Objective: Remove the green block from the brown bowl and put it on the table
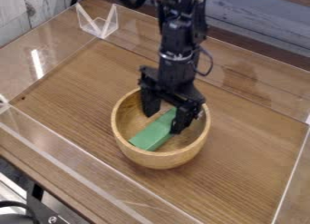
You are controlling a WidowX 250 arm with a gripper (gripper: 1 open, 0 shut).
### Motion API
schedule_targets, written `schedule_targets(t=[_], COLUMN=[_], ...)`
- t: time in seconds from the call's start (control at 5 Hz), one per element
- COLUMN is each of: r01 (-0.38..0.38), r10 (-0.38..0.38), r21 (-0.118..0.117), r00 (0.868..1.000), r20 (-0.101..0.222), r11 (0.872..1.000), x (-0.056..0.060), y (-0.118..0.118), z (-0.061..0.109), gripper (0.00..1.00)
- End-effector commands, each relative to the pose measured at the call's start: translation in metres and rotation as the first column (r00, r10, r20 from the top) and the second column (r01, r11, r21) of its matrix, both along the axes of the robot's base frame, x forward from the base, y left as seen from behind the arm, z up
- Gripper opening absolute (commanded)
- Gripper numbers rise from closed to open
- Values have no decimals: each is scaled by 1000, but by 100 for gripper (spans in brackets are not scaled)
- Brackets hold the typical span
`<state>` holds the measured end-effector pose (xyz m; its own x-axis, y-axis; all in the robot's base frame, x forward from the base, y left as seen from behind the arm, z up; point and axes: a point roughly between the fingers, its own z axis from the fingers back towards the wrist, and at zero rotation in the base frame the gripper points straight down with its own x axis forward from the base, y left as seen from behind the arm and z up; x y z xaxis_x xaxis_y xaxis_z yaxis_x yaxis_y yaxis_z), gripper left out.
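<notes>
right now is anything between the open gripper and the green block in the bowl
Nothing visible. The open gripper hangs over the green block, which lies alone in the brown bowl.

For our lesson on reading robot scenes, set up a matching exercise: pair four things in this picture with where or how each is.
Things:
1. flat bright green block
2. round light-brown wooden bowl
3. black robot gripper
4. brown wood-grain table

States:
A. jaws open, pointing down
B. lying inside the bowl
C. edged by clear walls
D. standing on the table

Pairs: 1-B, 2-D, 3-A, 4-C
</notes>
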<state>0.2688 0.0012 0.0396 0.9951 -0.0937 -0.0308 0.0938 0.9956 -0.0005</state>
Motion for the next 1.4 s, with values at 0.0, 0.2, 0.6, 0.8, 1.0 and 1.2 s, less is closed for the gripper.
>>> schedule_targets(t=[0.0,0.2,0.6,0.8,1.0,1.2], r01=[-91,-88,-112,-137,-135,-133], r10=[90,87,111,135,134,131], r21=[4,1,1,6,4,9], r00=[993,992,987,984,986,986], r20=[76,95,113,112,103,101], r11=[996,996,994,991,991,991], x=[-5,-6,0,5,5,4], y=[2,-7,-31,-44,-43,-39], z=[19,25,39,46,27,10], gripper=[100,100,100,100,100,100])
